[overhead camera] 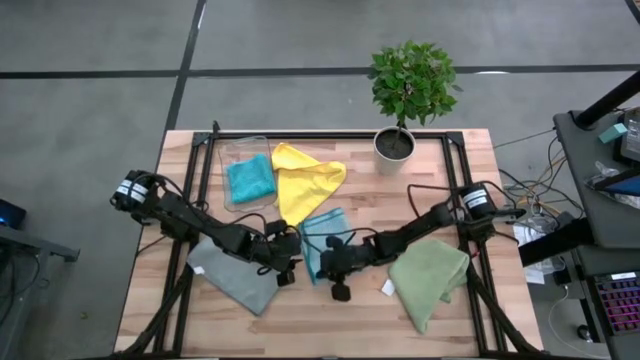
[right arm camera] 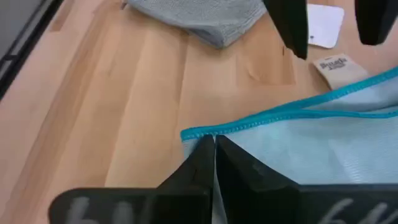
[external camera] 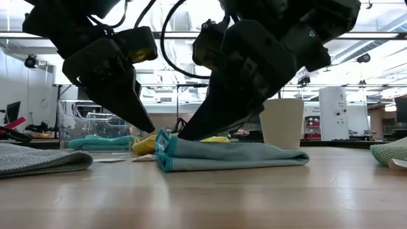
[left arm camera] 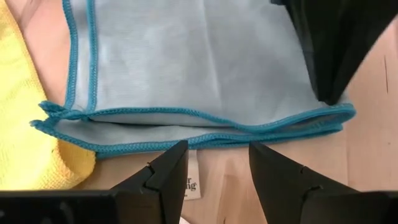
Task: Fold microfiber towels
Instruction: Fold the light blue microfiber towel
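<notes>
Pinching the folded light blue towel at its teal-stitched edge mid-table, our right gripper is closed on it; our left gripper hovers beside, fingers parted, empty. We count five towels: grey and green nearest, yellow and teal beyond.

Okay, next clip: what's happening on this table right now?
A two-armed robot is folding microfiber towels. The right pincer is shut on the near edge of the light blue towel, which lies folded at the table's middle. The left pincer is open beside that towel's edge, holding nothing. A grey towel lies at the left and an olive green towel at the right. A yellow towel lies farther back, and a teal towel sits in the clear bin.
</notes>
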Controlling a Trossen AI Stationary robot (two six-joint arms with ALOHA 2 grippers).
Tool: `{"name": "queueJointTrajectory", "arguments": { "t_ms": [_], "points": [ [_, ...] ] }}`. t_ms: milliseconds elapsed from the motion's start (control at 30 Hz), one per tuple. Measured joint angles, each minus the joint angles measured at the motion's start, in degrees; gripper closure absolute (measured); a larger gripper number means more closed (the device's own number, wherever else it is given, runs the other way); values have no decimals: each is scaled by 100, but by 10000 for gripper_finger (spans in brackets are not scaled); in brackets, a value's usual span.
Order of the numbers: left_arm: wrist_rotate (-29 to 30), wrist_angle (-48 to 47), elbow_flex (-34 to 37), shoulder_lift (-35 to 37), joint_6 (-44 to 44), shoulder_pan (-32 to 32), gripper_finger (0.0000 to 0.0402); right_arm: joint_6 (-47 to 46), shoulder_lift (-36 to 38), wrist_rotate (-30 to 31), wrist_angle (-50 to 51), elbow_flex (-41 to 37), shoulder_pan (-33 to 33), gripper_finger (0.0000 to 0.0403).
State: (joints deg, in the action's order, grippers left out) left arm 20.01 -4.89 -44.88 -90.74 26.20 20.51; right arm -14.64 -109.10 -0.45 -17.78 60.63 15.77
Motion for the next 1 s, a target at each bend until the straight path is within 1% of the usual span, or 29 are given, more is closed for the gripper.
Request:
{"name": "queueJointTrajectory", "arguments": {
  "t_ms": [67,200,400,533,600,800,900,1000],
  "points": [
    [4,18,-8,0,0,0,246,88,-9,184,32,18,30,394],
    [172,22,-9,0,2,-3,246,291,39,266,41,21,67,394],
    [243,45,-7,0,28,-4,246,373,109,990,88,21,151,394],
    [248,67,-7,0,44,-4,246,362,45,1050,117,20,149,394],
    [290,195,-7,0,43,-4,246,287,-49,969,135,4,151,394],
    [312,704,-7,0,-117,-4,246,-37,-281,247,116,4,241,394],
    [399,774,-7,0,-151,-4,246,-116,-280,-21,130,4,327,394],
    [531,772,-7,0,-144,-7,246,-102,-120,-125,426,1,414,394]
  ]
}}
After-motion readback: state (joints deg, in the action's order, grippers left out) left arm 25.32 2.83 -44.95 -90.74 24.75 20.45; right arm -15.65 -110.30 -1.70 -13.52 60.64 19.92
